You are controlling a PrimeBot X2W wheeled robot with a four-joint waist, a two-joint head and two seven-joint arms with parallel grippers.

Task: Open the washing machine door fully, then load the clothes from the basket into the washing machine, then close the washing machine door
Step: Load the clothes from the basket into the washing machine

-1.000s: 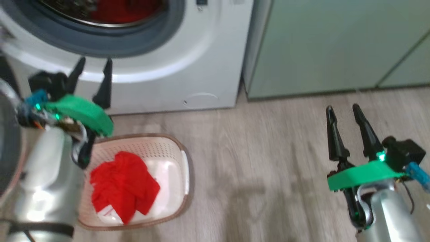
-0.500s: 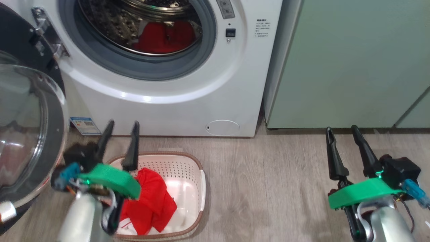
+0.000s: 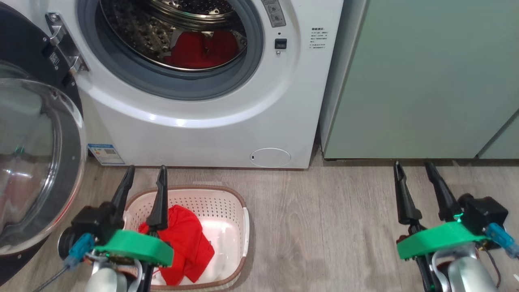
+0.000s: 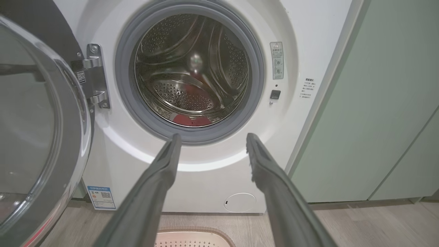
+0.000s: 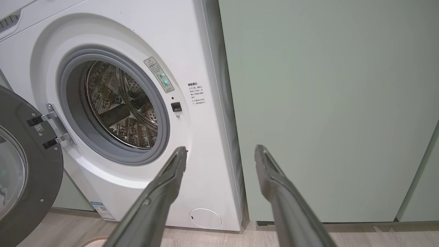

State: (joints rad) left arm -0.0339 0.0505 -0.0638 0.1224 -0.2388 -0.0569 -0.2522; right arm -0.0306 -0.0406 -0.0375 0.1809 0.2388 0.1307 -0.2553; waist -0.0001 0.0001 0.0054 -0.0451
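The washing machine (image 3: 211, 117) stands ahead with its door (image 3: 28, 162) swung wide open to the left on a metal hinge (image 3: 61, 40). A red garment (image 3: 202, 46) lies inside the steel drum (image 4: 192, 72). On the floor before the washer sits the cream basket (image 3: 239, 227), holding another red garment (image 3: 188, 243). My left gripper (image 3: 146, 173) hovers open and empty over the basket's left rim, fingers pointing at the washer. My right gripper (image 3: 413, 168) is open and empty above the floor at the right.
Pale green cabinets (image 3: 425, 77) stand right of the washer. A small round white flap (image 3: 270, 157) and a blue energy sticker (image 3: 106, 154) mark the washer's lower front. Wooden floor (image 3: 324, 227) stretches between the basket and my right arm.
The head camera has tilted up, bringing more of the drum and door into view. My left gripper has dropped back from the washer's front to above the basket, empty. The right arm has hardly moved.
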